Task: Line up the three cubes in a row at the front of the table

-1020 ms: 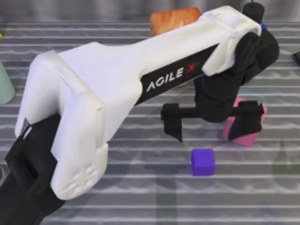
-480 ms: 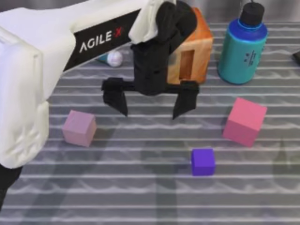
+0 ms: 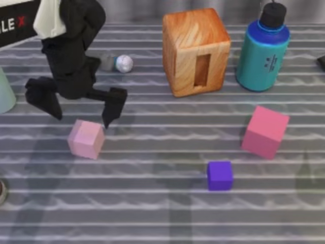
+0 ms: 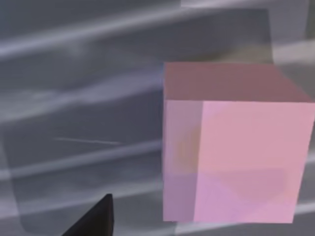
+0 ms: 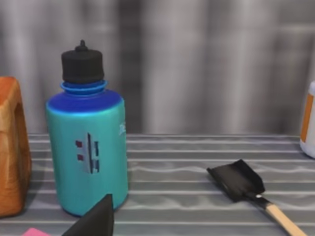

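The pale pink cube point(image 3: 86, 139) rests on the striped grey table point(image 3: 152, 203) at the left. My left gripper point(image 3: 81, 118) hangs open just behind and above it, one black finger on each side. The left wrist view shows this cube point(image 4: 236, 157) close up beside one dark finger point(image 4: 96, 221), not touching it. The hot pink cube point(image 3: 265, 131) lies at the right, turned askew. The small purple cube point(image 3: 219, 175) sits in front of it, nearer the middle. My right gripper is outside the top view; one finger point(image 5: 98, 219) shows in the right wrist view, with nothing held.
A large orange wood-grain block point(image 3: 195, 51) with a slot stands at the back centre. A teal bottle point(image 3: 263, 51) is to its right and a small grey-white object point(image 3: 119, 63) to its left. A pale green thing point(image 3: 5, 91) touches the left edge. A black scoop point(image 5: 241, 182) lies far right.
My left arm has swung from the hot pink cube at the right, across the middle, to above the pale pink cube at the left. Its fingers stayed open. No cube moved.
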You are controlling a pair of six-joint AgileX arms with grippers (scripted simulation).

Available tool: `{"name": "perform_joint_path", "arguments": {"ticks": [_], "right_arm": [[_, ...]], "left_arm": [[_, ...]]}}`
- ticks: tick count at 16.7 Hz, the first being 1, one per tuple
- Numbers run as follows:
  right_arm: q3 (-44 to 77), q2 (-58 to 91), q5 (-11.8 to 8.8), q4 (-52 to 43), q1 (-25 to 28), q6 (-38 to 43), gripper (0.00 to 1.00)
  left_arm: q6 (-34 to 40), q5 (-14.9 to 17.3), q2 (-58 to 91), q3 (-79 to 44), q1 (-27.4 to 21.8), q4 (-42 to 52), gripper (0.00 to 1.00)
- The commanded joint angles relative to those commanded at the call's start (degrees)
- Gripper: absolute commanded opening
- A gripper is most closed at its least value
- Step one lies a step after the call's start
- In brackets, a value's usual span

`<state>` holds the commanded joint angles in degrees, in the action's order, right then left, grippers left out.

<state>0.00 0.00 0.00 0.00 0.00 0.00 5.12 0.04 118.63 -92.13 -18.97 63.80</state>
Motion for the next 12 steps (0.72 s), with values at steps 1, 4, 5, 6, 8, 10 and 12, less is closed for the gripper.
{"name": "perform_joint_path", "arguments": {"ticks": [1, 4, 5, 6, 8, 10, 12], "right_arm": [[0.0, 0.0, 0.0, 0.0, 0.0, 0.0, 1.0], [0.0, 0.0, 0.0, 0.0, 0.0, 0.0, 1.0], [0.0, 0.0, 0.0, 0.0, 0.0, 0.0, 1.0], [0.0, 0.0, 0.0, 0.0, 0.0, 0.0, 1.0], [0.0, 0.0, 0.0, 0.0, 0.0, 0.0, 1.0], [0.0, 0.0, 0.0, 0.0, 0.0, 0.0, 1.0], [0.0, 0.0, 0.0, 0.0, 0.0, 0.0, 1.0]], "left_arm": [[-1.1, 0.0, -0.7, 1.0, 1.0, -0.5, 1.0], [-1.6, 0.1, -1.0, 1.5, 1.5, -0.8, 1.0], [-1.6, 0.1, -1.0, 1.5, 1.5, -0.8, 1.0], [-1.5, 0.0, -0.8, 1.4, 1.3, -0.6, 1.0], [-1.5, 0.0, -0.5, 1.8, 1.3, -1.5, 1.0], [-1.5, 0.1, 0.6, 3.4, 1.4, -4.3, 1.0], [-1.6, 0.1, 2.2, 5.7, 1.4, -8.1, 1.0]]}}
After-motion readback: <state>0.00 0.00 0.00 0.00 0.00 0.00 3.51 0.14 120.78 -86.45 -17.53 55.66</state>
